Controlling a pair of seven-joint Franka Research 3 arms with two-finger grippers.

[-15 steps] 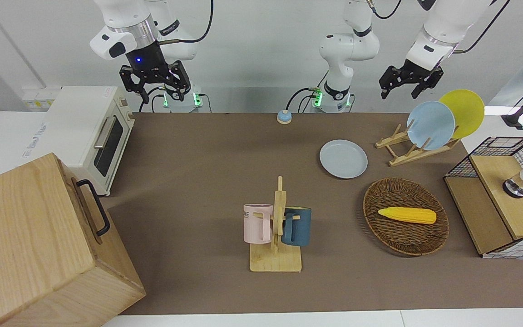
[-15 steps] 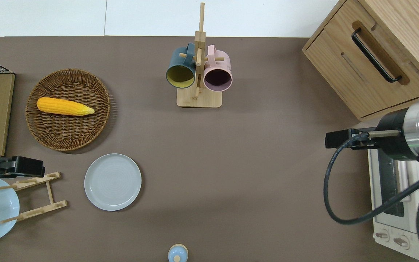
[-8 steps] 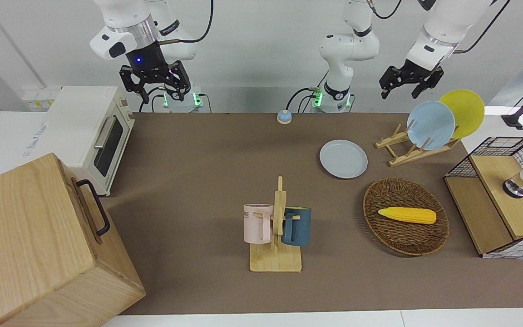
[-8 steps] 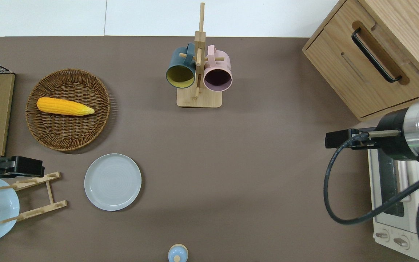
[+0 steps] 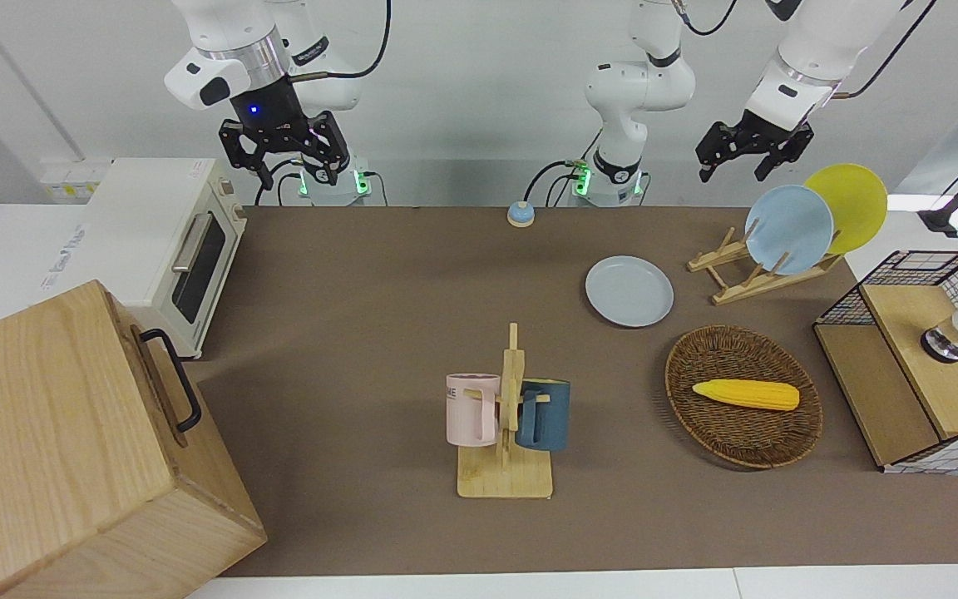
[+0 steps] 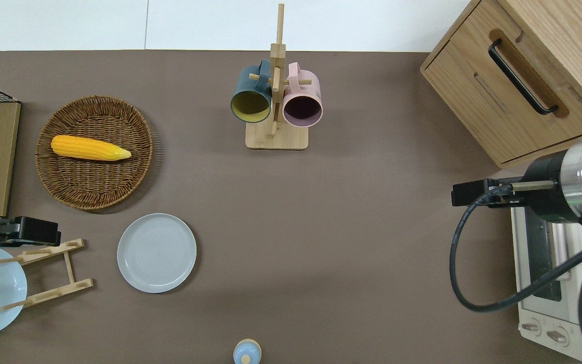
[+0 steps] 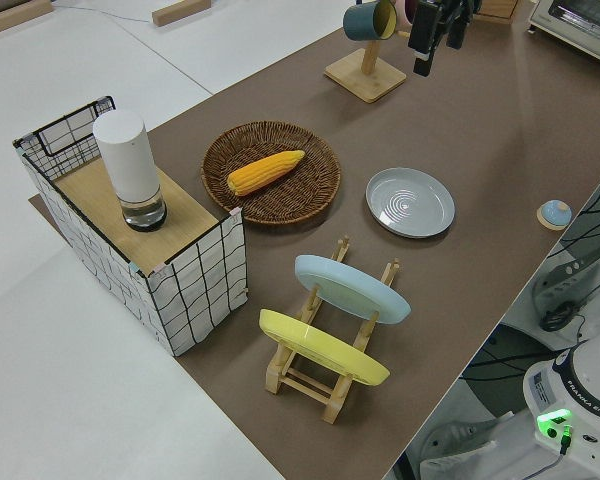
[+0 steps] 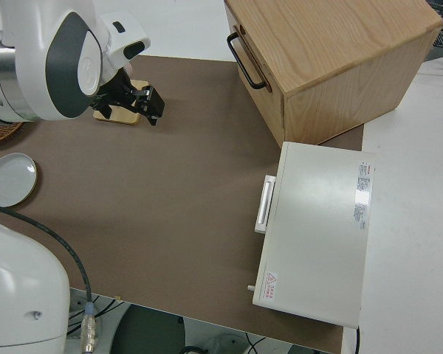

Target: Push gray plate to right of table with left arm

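The gray plate (image 5: 629, 290) lies flat on the brown table (image 5: 379, 316), toward the left arm's end; it also shows in the overhead view (image 6: 156, 252) and the left side view (image 7: 410, 202). My left gripper (image 5: 741, 162) is open and empty, up in the air over the end of the wooden plate rack (image 6: 43, 270) farther from the robots, as the overhead view (image 6: 36, 231) shows. It is apart from the gray plate. My right gripper (image 5: 283, 158), with the blue light on its wrist, is open, empty and parked.
The plate rack holds a sky-blue plate (image 5: 788, 229) and a yellow plate (image 5: 849, 206). A wicker basket (image 5: 699, 416) with corn (image 5: 745, 393) lies farther out. A mug rack (image 5: 506, 416), small bell (image 5: 520, 214), toaster oven (image 5: 167, 241), wooden cabinet (image 5: 71, 449) and wire crate (image 5: 911, 366) stand around.
My left gripper has shifted only very slightly. The gray plate and the right arm have not moved.
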